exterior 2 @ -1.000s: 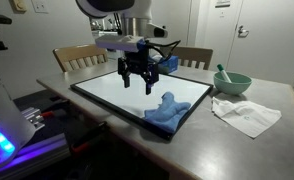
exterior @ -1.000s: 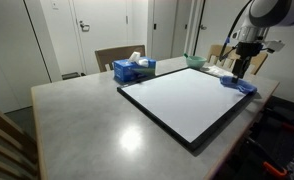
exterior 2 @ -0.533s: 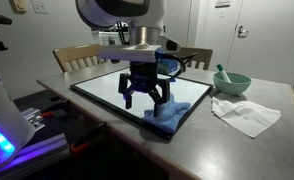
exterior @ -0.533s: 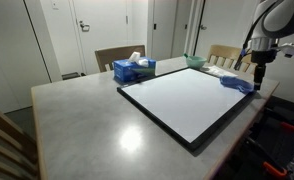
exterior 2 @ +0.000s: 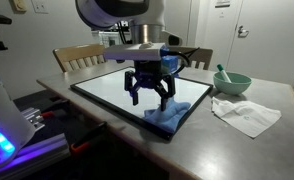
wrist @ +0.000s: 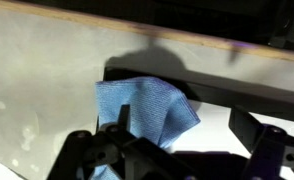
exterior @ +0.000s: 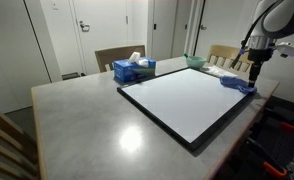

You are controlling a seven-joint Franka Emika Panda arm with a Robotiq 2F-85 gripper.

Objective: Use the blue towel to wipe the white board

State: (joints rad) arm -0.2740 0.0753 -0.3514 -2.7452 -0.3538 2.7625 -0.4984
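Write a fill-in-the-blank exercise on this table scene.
The towel lying over a corner of the white board is ___.
The pincer hovers above the towel with its jaws ___.
The bowl near the white cloth is ___.
Missing words: blue; open; green.

We see a plain blue towel and a white board (black-framed). The table is grey, the tissue box blue, the bowl pale green, the cloth white.
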